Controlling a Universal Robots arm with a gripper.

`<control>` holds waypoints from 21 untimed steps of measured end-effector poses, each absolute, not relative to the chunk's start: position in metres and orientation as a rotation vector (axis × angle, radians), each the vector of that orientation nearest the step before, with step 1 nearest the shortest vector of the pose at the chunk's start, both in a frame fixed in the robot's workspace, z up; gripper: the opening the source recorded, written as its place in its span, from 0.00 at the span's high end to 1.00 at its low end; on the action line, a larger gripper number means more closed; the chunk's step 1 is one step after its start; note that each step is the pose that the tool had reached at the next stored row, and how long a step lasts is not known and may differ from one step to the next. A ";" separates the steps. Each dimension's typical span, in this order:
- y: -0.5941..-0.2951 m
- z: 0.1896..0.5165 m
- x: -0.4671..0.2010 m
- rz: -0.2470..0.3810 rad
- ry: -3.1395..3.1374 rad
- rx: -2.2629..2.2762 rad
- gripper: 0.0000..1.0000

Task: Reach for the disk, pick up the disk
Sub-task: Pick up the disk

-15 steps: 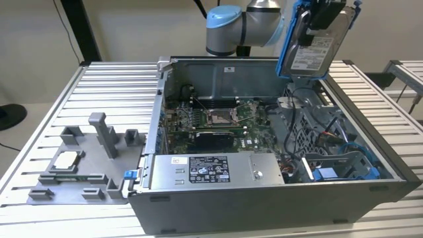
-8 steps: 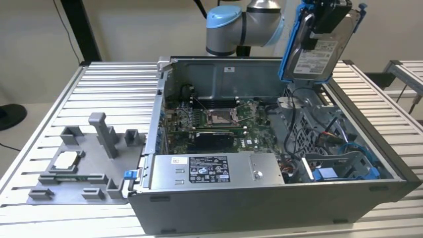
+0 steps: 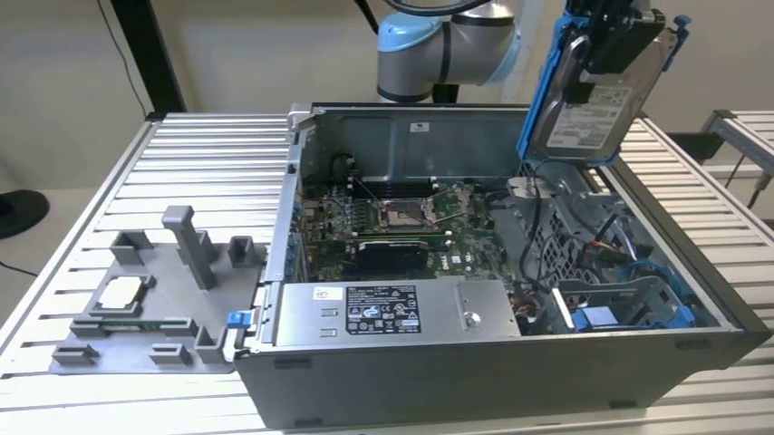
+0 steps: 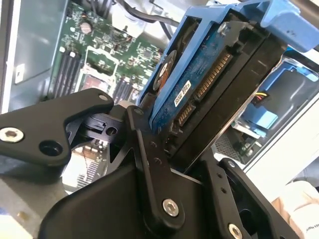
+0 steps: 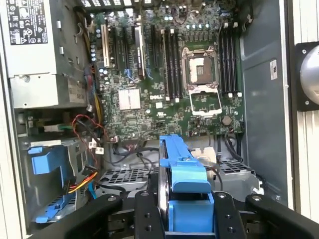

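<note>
Disk: the disk (image 3: 589, 86) is lifted clear of the computer case (image 3: 484, 362), hanging above the case's far corner on the exterior view's right. It is held on edge, nearly upright, with its white label facing the camera.
Disk bracket: a blue bracket (image 3: 541, 86) runs along its edges. In the second wrist view the disk (image 4: 209, 94) shows its blue circuit board and connector row; in the first wrist view the blue bracket (image 5: 182, 174) is seen edge-on between the black fingers.
Gripper: the gripper (image 3: 604, 54) is clamped narrow on the disk from above. In the second wrist view its black fingers (image 4: 149, 164) press the drive's flat sides; the gripper (image 5: 184, 214) grips it likewise in the first wrist view.
Arm: a silver and light blue arm joint (image 3: 441, 45) sits behind the case's rear wall.
Case interior: the case is open on top, with the green motherboard (image 3: 400, 213) and an empty CPU socket (image 5: 202, 69) exposed. A grey power supply (image 3: 387, 313) with a black-and-white sticker lies along the near side. A blue drive bay (image 3: 617, 313) sits at the near corner on the exterior view's right.
Table: the slatted metal table (image 3: 206, 154) carries the case and a grey fixture (image 3: 145, 290) on the exterior view's left, apart from the case.
</note>
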State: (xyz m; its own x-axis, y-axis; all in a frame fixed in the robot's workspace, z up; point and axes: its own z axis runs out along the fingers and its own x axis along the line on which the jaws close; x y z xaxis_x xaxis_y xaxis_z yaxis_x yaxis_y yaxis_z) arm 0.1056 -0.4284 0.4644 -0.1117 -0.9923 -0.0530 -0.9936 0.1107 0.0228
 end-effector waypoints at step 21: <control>-0.501 0.464 0.108 0.084 2.324 -2.078 1.00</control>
State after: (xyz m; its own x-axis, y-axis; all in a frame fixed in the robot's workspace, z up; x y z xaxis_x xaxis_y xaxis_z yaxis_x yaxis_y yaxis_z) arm 0.1082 -0.5006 0.4637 -0.1119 -0.9923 -0.0528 -0.9935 0.1107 0.0254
